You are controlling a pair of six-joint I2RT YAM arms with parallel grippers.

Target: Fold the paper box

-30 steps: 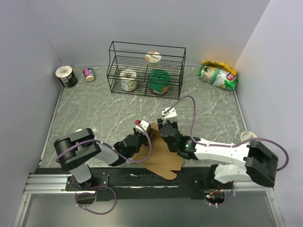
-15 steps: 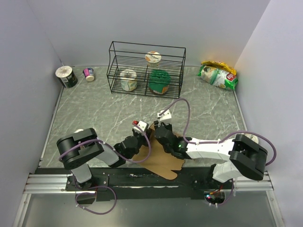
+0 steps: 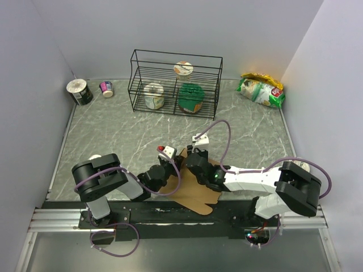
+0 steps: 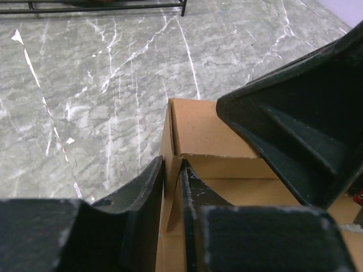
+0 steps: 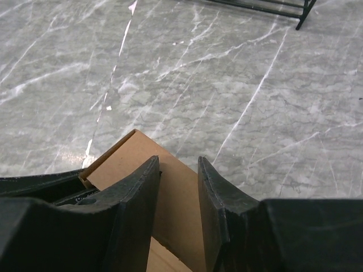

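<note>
Paper box (image 3: 195, 195): long axis runs near to far, leaning left, with the far end hidden under both arms. Left gripper (image 4: 173, 181) pinches a raised wall. Right gripper (image 5: 178, 187): grip cannot be told.

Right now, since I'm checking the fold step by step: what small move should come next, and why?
Probably open the right end effector on the plain brown cardboard box: its jaws have just closed partway over a panel, while the left end effector pinches an upright flap.
</note>
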